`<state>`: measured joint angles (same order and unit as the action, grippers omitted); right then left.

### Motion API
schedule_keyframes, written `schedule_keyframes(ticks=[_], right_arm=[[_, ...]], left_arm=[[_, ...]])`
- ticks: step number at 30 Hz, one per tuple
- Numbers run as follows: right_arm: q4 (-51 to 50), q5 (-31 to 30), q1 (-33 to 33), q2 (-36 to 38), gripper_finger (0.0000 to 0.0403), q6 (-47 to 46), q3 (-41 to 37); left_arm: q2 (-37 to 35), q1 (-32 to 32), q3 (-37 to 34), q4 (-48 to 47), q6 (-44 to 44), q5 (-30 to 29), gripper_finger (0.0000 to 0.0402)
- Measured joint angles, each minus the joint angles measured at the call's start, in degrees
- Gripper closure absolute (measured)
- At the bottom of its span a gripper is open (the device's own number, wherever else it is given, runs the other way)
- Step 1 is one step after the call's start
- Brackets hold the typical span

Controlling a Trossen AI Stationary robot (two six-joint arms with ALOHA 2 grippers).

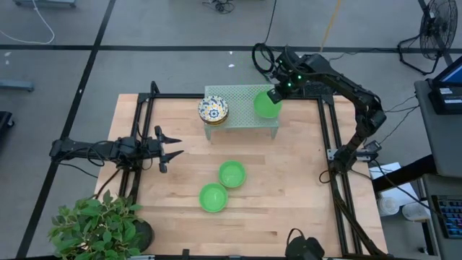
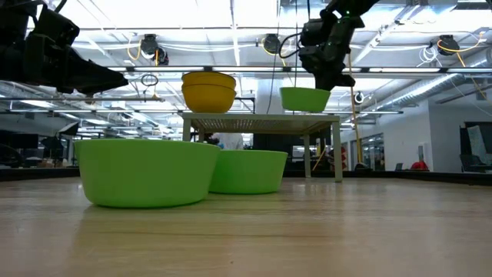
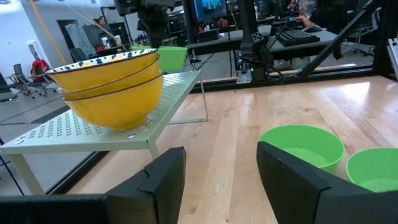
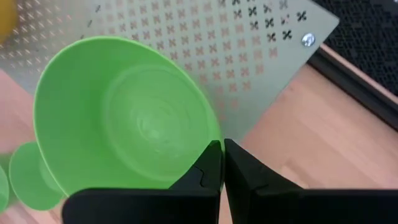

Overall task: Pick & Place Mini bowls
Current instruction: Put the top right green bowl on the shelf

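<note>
My right gripper [image 1: 274, 94] is over the right part of the pale green mesh rack [image 1: 242, 123] and is shut on a plain green mini bowl [image 1: 266, 106], which shows in the low view [image 2: 305, 99] at about the height of the rack top. A stack of patterned mini bowls [image 1: 213, 110], yellow outside [image 2: 208, 91], rests by its base on the rack's left part. Two more green mini bowls [image 1: 232, 174] [image 1: 213, 197] stand on the table. My left gripper [image 1: 175, 148] hovers open near the table's left side, touching nothing. My right gripper pinches the green bowl's rim [image 4: 208, 138], one finger [image 4: 202, 174] inside the bowl and the other outside. It comes from above and from the far side. The bowl hangs upright below the fingers, right above the rack top; whether its base touches the mesh, I cannot tell.
The rack stands on thin legs at the table's far edge. A potted plant [image 1: 97, 227] sits at the near left corner. Black frame rails [image 1: 332, 144] run along the table's left and right sides. Bare wood lies to the right of the two green bowls.
</note>
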<state>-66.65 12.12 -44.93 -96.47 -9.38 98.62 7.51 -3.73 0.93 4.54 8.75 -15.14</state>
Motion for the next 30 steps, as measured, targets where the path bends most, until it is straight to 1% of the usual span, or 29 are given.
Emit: schedule_keyframes(ticks=[8, 23, 30], right_arm=[[0.73, -0.02, 0.00, 0.00, 0.0403, 0.00, -1.87], [3.65, -0.02, 0.04, 0.00, 0.0403, -0.40, -1.93], [3.41, -0.07, 0.33, 0.00, 0.0403, -0.42, -1.93]], left_arm=[[-0.02, 0.00, 0.00, 0.00, 0.00, 0.00, 0.0199], [0.00, 0.02, 0.00, -0.01, 0.00, 0.00, 0.0199], [-0.02, 0.02, 0.00, -0.02, 0.00, 0.00, 0.0199]])
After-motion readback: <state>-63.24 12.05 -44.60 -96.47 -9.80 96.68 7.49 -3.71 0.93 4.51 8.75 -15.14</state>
